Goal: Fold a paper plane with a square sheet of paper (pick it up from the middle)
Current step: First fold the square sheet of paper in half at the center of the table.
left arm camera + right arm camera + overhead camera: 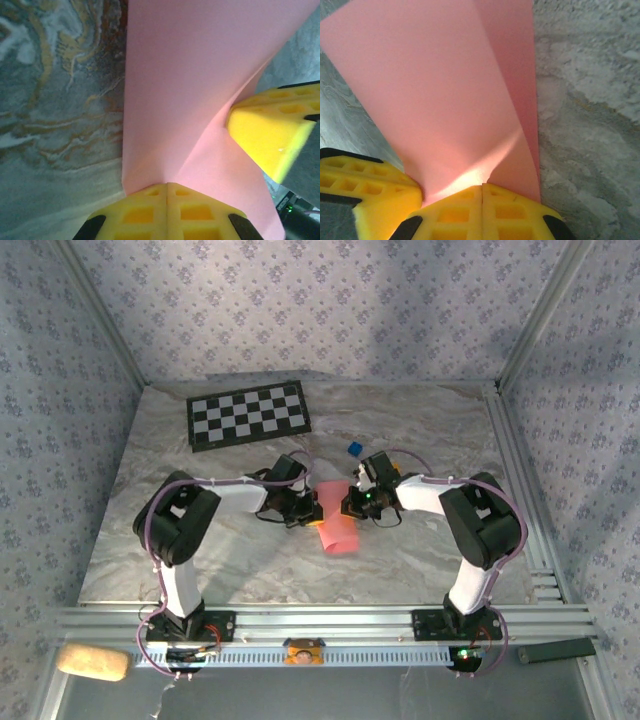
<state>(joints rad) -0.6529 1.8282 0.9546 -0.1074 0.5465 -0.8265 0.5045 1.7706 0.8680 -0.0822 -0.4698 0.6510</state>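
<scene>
Pinching the pink sheet of paper [339, 528] from both sides, the two arms met over the middle of the marbled surface [200, 560], well apart from the checkerboard mat [248, 414] and nearer the small blue block [353, 449] farther back. The left fingers [142, 212] were closed tight on the sheet, yellow pads pressed together, with the paper fanning away from the pinch in a soft valley. The right fingers [512, 212] were likewise shut on it, and a second layer showed behind the front one. Each wrist view caught the other arm's yellow pad just beside its own, so the two grips sat close together on the same stretch of paper.

The sheet looked doubled over but nowhere near a dart, so the step in hand was probably an early fold. Doing it well seemed to call for both pinches to travel together at the same height, since any pull apart could tear or skew such thin paper. The free edges should be matched before the crease is flattened against the surface. One grip ought to hold both layers while the other lets go to press. Whether the far edge rested on the surface could not be told.
</scene>
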